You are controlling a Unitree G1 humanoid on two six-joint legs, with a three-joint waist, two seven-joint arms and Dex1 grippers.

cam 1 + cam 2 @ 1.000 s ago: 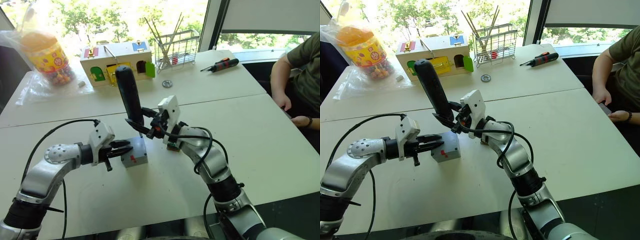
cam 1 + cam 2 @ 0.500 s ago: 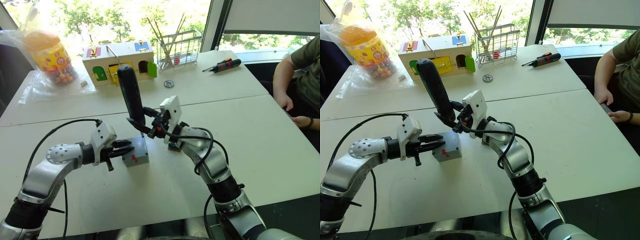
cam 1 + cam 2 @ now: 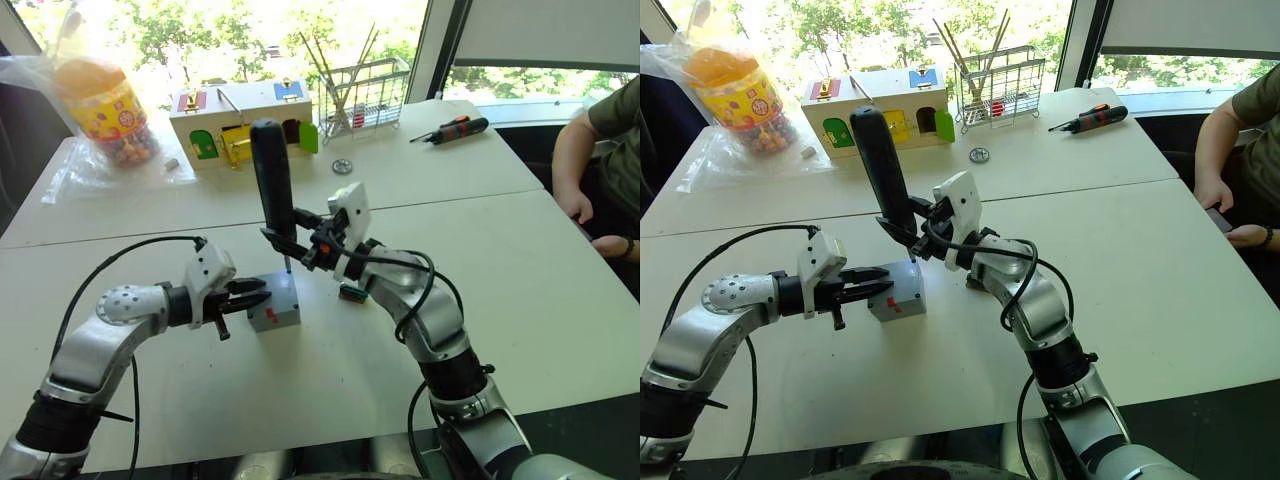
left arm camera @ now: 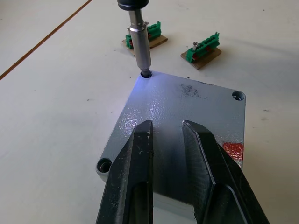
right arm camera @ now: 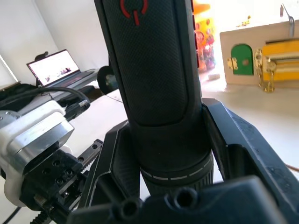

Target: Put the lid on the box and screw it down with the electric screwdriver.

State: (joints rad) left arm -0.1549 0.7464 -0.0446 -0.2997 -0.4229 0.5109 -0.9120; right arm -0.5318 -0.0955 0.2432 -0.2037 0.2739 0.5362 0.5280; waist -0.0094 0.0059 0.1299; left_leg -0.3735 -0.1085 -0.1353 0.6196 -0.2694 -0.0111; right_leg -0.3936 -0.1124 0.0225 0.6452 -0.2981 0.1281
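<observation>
The electric screwdriver [image 3: 273, 185] has straightened upright, clamped in the right gripper [image 3: 296, 243].
Its bit enters the lid [image 4: 187, 126] corner hole ahead of the narrowly parted left gripper [image 4: 167, 140].

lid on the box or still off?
On. The lid sits flat atop the box; the electric screwdriver bit is in a corner hole.

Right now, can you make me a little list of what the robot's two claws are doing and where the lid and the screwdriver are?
lid: on the box, corner holes showing
electric screwdriver: upright, bit in a far corner hole of the lid
right claw: shut on the electric screwdriver's lower body
left claw: nearly shut, fingers just over the lid's near edge
table: white, two small green parts lie past the box
</observation>
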